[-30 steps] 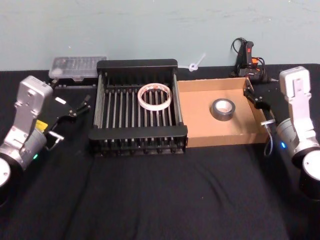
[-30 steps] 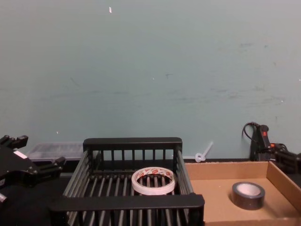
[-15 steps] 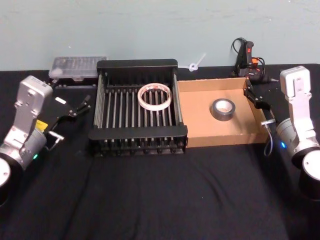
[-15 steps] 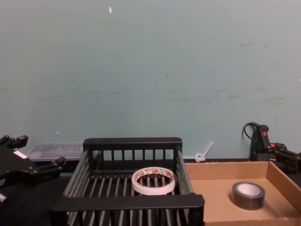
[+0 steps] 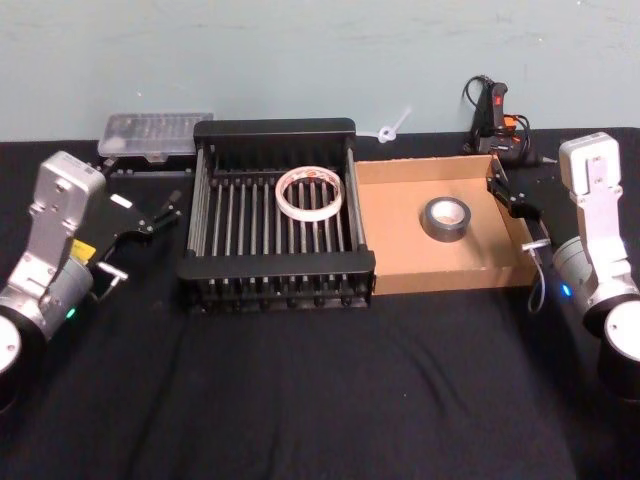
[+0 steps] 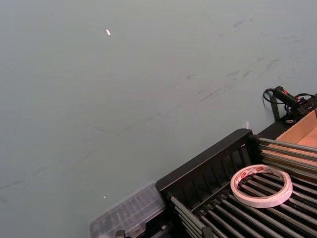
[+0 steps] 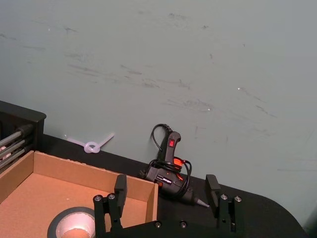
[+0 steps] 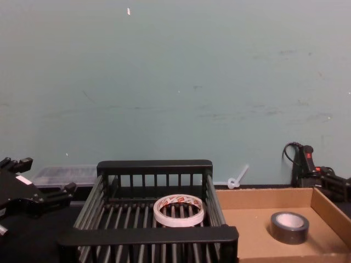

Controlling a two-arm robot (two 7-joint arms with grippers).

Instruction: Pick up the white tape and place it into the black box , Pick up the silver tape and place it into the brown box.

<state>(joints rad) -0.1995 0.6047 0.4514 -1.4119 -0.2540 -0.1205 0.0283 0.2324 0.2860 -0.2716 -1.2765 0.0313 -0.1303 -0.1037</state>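
Note:
The white tape (image 5: 309, 193) lies flat on the barred floor of the black box (image 5: 277, 268), towards its back right; it also shows as the ring of white tape (image 6: 261, 184) and white tape (image 8: 178, 211). The silver tape (image 5: 445, 218) stands on the floor of the brown box (image 5: 450, 277), also seen as silver tape (image 8: 289, 227) and silver tape (image 7: 74, 227). My left gripper (image 5: 140, 240) hangs open to the left of the black box, holding nothing. Off the brown box's right wall, my right gripper (image 5: 520, 218) is open and empty, its fingers (image 7: 120, 187) spread wide.
A clear plastic case (image 5: 156, 134) lies behind the left gripper. A black and orange glue gun (image 5: 497, 118) with its cord lies behind the brown box's right corner, and a white plastic piece (image 5: 390, 128) rests by the wall. Black cloth covers the table's front half (image 5: 320, 390).
Both arms shift only very slightly. The tapes and both boxes lie where they were.

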